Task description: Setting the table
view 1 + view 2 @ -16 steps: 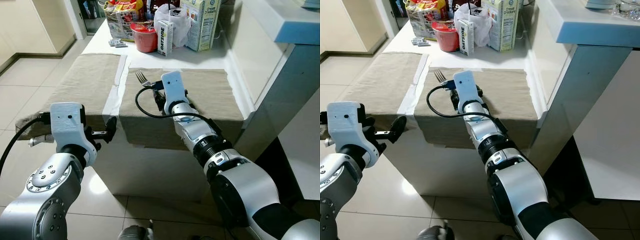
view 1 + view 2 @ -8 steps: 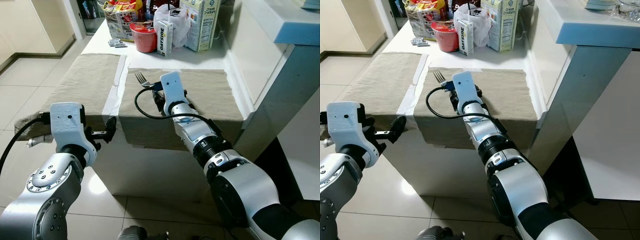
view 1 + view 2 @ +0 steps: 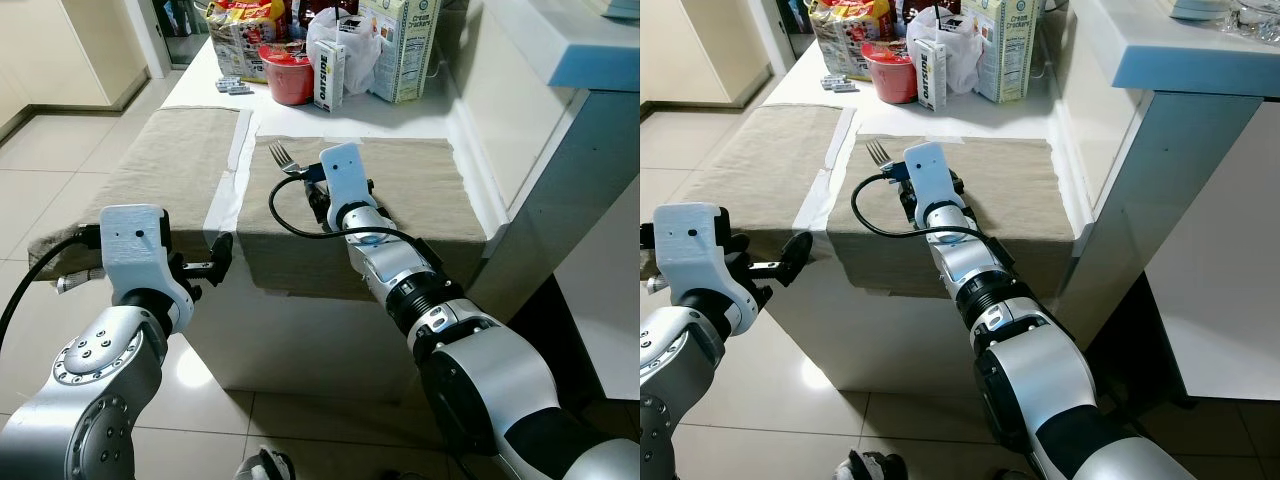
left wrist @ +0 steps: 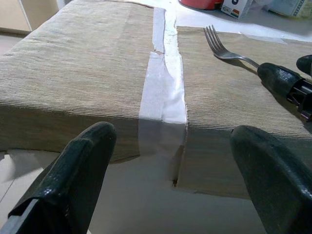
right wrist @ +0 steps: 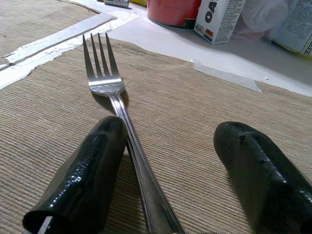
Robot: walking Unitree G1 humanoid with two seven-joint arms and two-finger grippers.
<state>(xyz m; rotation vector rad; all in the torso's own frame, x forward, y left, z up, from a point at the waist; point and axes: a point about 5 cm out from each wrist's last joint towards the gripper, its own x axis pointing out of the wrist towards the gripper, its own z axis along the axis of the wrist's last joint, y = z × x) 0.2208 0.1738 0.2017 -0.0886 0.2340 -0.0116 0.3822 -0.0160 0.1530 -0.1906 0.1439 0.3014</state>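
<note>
Your right gripper sits low over the near tan woven placemat, fingers spread wide, with the silver metal fork lying flat on that mat between them; its handle runs just beside one finger, and you cannot tell whether they touch. Compared with a second ago almost nothing has shifted: the gripper has edged slightly downward, and the fork lies where it did, so it looks released and this step is probably done. Your left gripper hangs wide open, off the front edge of the white surface, facing the strip between this placemat and the second tan placemat. Beyond the fork's mat stand a red plastic cup and a tall cracker box, well apart from it. Draw back carefully so the finger does not drag the handle.
</note>
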